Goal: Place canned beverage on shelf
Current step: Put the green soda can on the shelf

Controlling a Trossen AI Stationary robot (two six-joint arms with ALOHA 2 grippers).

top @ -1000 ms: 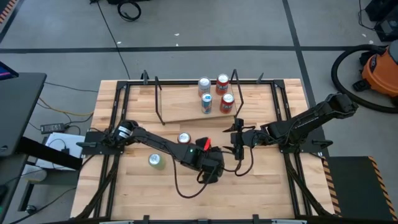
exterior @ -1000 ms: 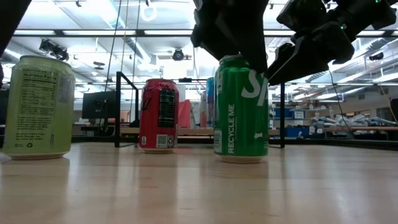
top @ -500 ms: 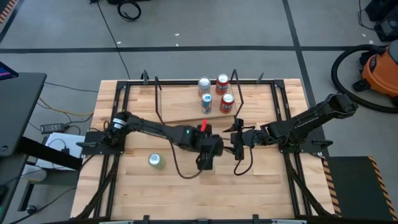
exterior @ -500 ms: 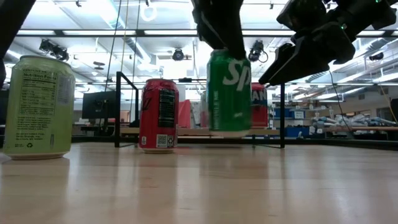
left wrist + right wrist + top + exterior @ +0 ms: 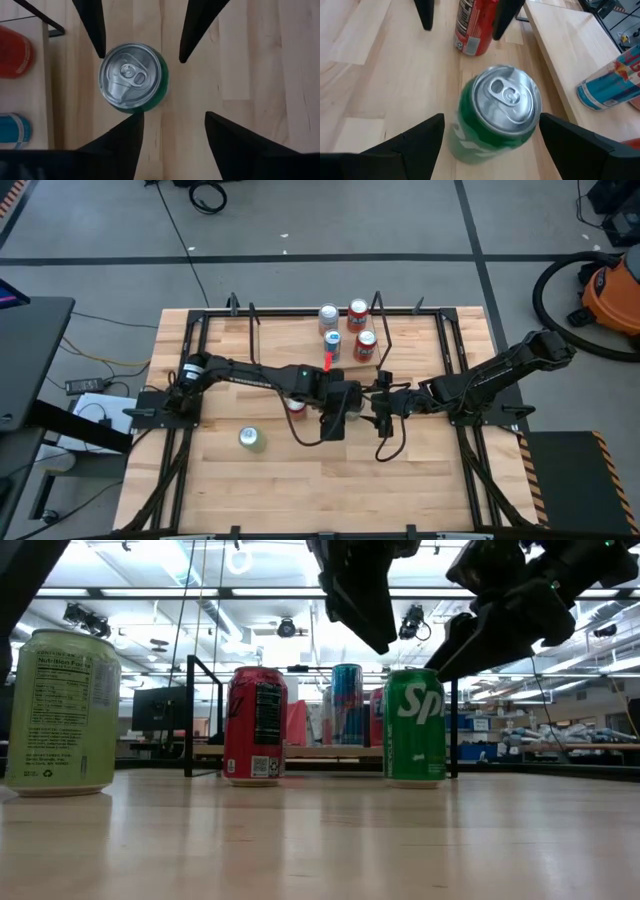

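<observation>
A green can stands upright on its base on the plank table, in front of the shelf. It also shows in the left wrist view and the right wrist view. My left gripper is open above the can, clear of it. My right gripper is open, with its fingers on either side of the can's top; I see no touch. The shelf holds several cans. In the high view the grippers partly hide the green can.
A red can stands on the table left of the green one, partly under my left arm. A pale green can stands nearer the front left. Black rod uprights mark the shelf's ends.
My left gripper has lifted the green can off the table and carried it toward the far edge and my right gripper. It has set the can down upright near the shelf, let go and risen clear. My right arm has kept still.
</observation>
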